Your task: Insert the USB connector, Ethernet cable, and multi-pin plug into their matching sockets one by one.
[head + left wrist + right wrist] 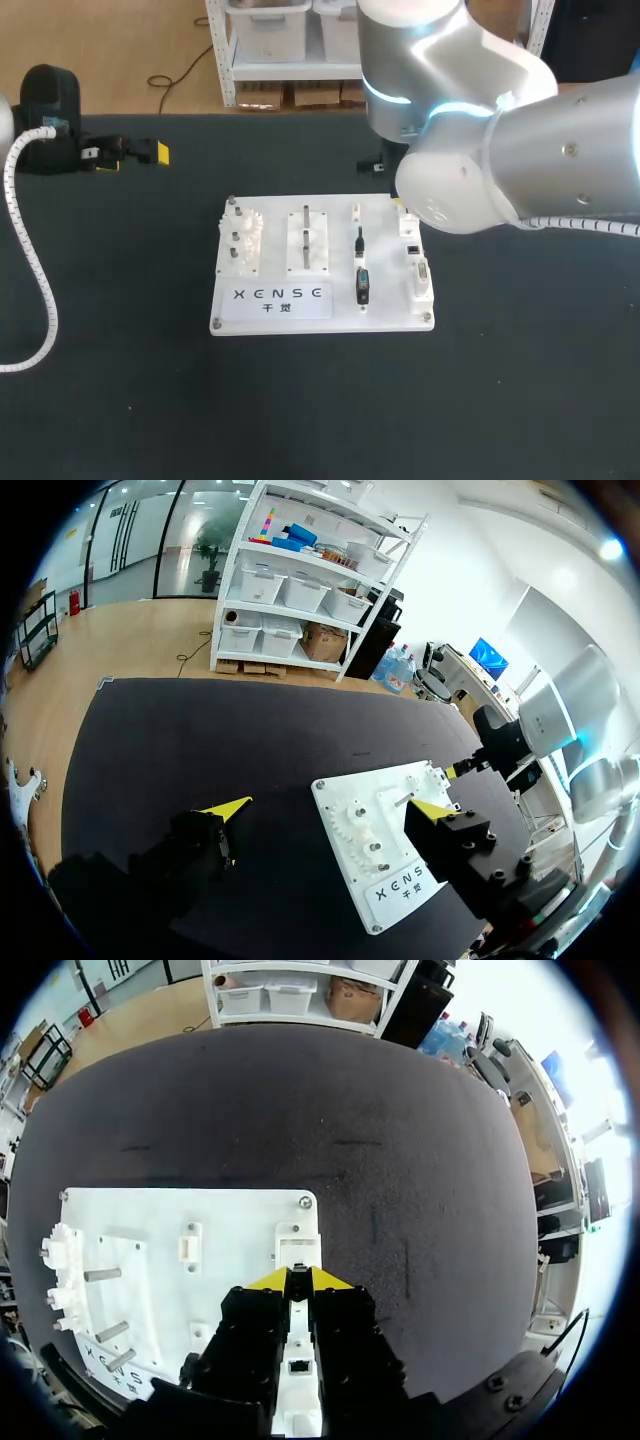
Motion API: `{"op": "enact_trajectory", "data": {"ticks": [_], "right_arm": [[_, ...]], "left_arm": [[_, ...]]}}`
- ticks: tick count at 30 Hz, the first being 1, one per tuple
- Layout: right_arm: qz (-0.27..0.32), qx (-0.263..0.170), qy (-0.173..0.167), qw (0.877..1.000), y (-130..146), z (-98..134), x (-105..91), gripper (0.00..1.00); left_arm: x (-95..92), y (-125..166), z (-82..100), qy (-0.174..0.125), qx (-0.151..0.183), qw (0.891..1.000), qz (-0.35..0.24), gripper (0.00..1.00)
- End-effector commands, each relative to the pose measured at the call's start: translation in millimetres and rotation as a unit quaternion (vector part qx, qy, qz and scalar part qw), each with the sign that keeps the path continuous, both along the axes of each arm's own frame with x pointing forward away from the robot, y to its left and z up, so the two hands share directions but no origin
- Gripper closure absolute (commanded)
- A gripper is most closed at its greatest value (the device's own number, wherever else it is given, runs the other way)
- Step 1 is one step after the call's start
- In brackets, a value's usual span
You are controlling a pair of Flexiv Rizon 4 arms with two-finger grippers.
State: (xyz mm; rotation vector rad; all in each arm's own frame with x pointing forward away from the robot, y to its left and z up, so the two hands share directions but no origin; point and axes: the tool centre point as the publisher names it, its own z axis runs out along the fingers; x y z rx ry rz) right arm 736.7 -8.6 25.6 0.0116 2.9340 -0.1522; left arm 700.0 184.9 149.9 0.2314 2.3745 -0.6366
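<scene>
over the white board's (390, 300) right edge hangs the right gripper (298, 1282), directly above the socket column (420, 272), whose long axis runs straight back under it. whether it is gripping a plug or empty i cannot tell. a slim plug (359, 241) and a chunkier plug (363, 286) stand in holders just beside that column, on the left arm's side. the left gripper (328, 808), jaws wide apart and empty, sits well off the board, so the right arm looks better placed.

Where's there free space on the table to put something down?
Bare table in front of the white board, and left of it up to the coiled cable. Crowded at the board's far right corner, under the right arm.
</scene>
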Motion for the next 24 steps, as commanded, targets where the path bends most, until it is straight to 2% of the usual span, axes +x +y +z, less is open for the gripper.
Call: {"op": "enact_trajectory", "data": {"ticks": [1,12,24], "right_arm": [[0.0,0.004,0.001,1.0,2.2,-5.4,-2.2,1.0],[-0.003,0.007,-0.002,1.0,2.4,-1.5,-0.3,1.0],[-0.027,0.004,0.029,0.999,-7.2,-29.8,0.1,1.0]], "left_arm": [[0.0,0.0,0.0,0.0,0.0,1.0,0.0,0.0],[0.0,0.0,0.0,0.0,0.0,1.0,0.0,0.0],[0.0,0.0,0.0,0.0,0.0,1.0,0.0,0.0]]}}
